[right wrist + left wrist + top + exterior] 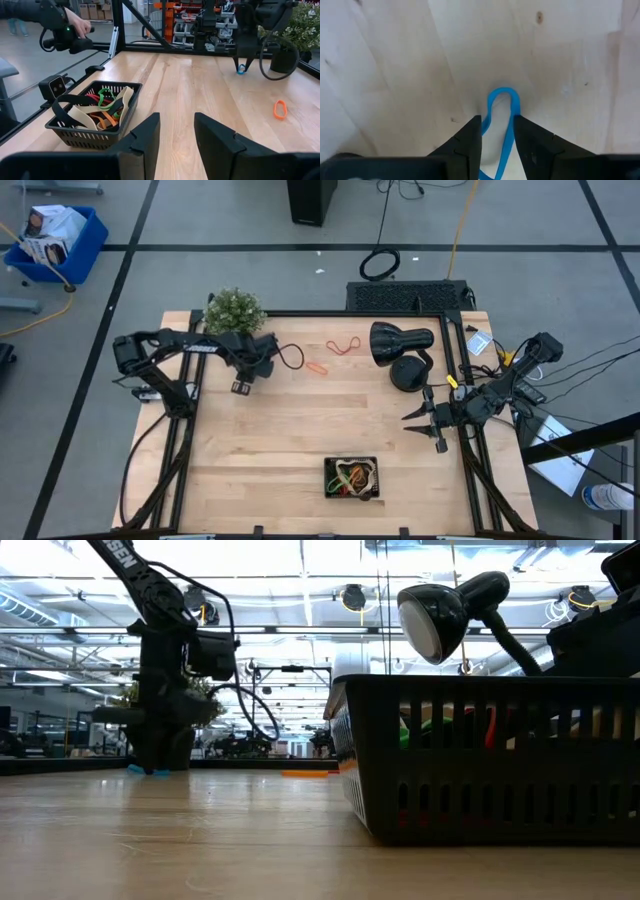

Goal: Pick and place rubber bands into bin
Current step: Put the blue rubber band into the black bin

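Left gripper [497, 137] down at the tabletop [300, 430], far-left part near the potted plant [236, 310]; fingers [470, 145] narrowed onto a blue rubber band [502, 107], not yet pinched between them. Loop's free end sticks out past the tips, lying on the wood. Band's lower part cut off by frame edge in left wrist view. Seen from right wrist view as small blue bit [241, 69] at the tips; in low view only a blue speck [150, 770] at the gripper's foot. From above, blue band not visible, hidden under the gripper [245, 380].

Right gripper [175, 135] parked at right table edge, off the wood surface a bit, holding nothing; fingers apart w/ clear gap, wood showing between.

Orange band [316, 367] loose on table, right of left gripper; also in right wrist view [280, 109]. Red band [345, 346] just beyond it, near the black lamp [400, 345]. Thin black loop [292, 358] by the left gripper; band or cable, can't tell.

Bin [352, 479] at front-centre, well apart from both grippers, w/ tangle of bands inside: green, orange, tan, black [102, 107]. In low view bin [490, 755] fills right side, close to lens, right part cut off; contents only glimpsed thru slots.

A person's hand [77, 25] w/ dark device beyond the table, body cut off.
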